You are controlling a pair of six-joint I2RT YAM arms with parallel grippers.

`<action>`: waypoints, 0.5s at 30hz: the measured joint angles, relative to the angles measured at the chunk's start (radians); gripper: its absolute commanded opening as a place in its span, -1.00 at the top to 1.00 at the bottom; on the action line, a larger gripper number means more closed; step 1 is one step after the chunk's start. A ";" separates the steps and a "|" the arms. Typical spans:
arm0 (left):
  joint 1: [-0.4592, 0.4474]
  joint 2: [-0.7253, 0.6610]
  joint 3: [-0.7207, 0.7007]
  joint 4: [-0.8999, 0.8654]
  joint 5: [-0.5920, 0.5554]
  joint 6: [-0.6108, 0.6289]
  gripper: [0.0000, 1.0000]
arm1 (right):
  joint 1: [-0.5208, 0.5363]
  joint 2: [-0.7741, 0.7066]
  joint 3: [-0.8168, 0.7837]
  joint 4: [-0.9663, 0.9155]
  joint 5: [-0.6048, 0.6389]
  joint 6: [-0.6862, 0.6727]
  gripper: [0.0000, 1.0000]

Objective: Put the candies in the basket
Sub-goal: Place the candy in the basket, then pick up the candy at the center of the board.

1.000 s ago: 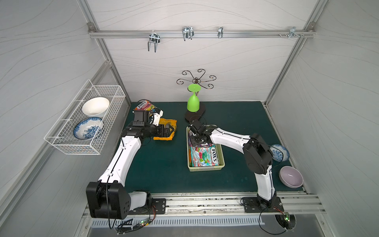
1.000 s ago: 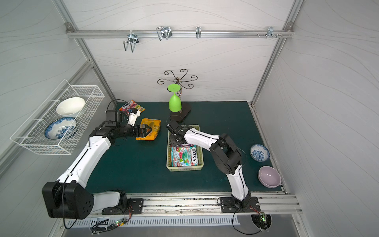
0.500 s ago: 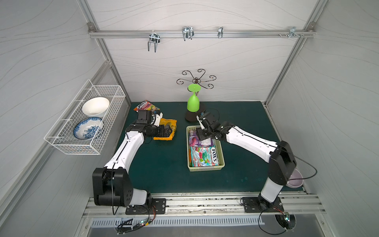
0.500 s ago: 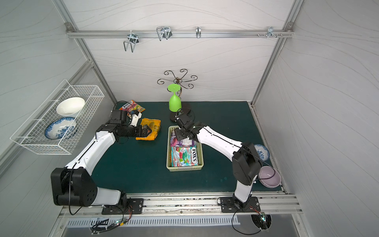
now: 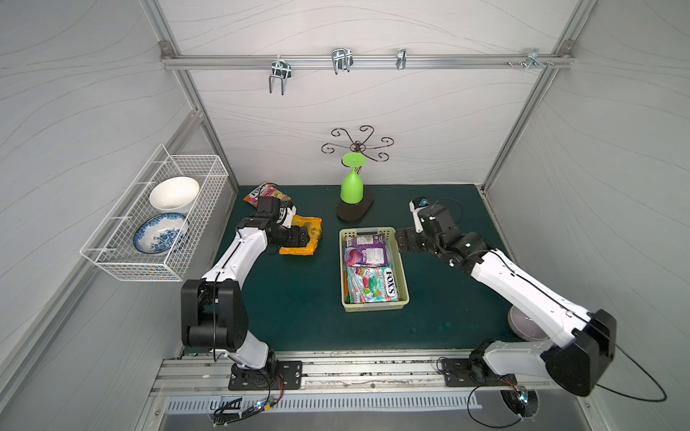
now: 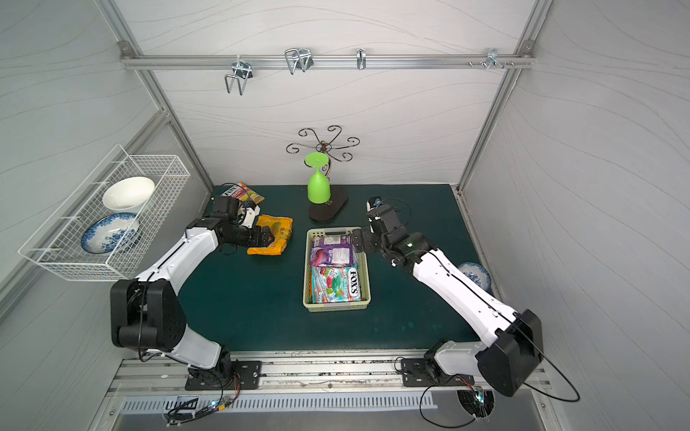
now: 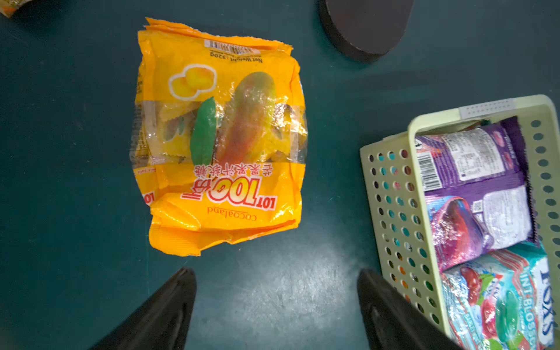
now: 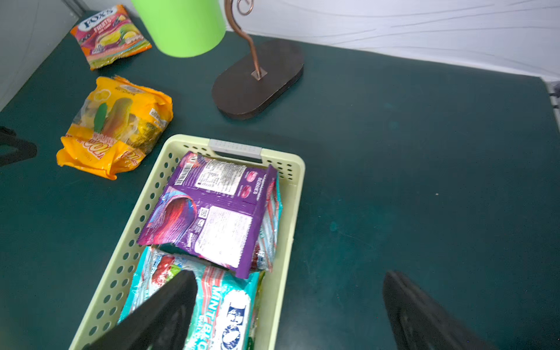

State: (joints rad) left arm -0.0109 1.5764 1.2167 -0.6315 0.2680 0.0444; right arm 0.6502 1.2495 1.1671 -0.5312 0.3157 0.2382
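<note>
Left gripper (image 7: 275, 272) near orange bag (image 7: 218, 136), lengthwise front-to-back

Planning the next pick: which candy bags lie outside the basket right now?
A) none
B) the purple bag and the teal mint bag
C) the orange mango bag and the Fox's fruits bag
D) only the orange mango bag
C: the orange mango bag and the Fox's fruits bag lie on the mat; the purple bag and the teal mint bag sit in the basket.

Left arm (image 5: 239, 257): white shells, black joints, thin black cable.
Right arm (image 5: 522, 287): white and black alike; green light behind right gripper (image 8: 288, 274).
Fingers (image 8: 169, 306): black, tapered.
Bases (image 5: 291, 373): black plates, screwed.
</note>
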 measured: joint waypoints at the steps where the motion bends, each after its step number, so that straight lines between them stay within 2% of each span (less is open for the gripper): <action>1: 0.002 0.016 0.013 -0.004 -0.006 0.004 -0.67 | -0.018 -0.022 -0.011 -0.003 0.000 -0.003 -0.98; 9: 0.024 0.165 0.159 -0.068 -0.047 0.034 -0.47 | -0.140 -0.150 -0.099 -0.047 -0.046 -0.036 -0.98; 15: 0.053 0.259 0.238 -0.082 -0.051 0.084 -0.45 | -0.190 -0.222 -0.154 -0.065 -0.089 -0.053 -0.98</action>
State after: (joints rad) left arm 0.0418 1.8355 1.4551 -0.7132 0.2173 0.1287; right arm 0.4603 1.0275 1.0126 -0.5964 0.2272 0.1856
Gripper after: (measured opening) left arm 0.726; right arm 0.991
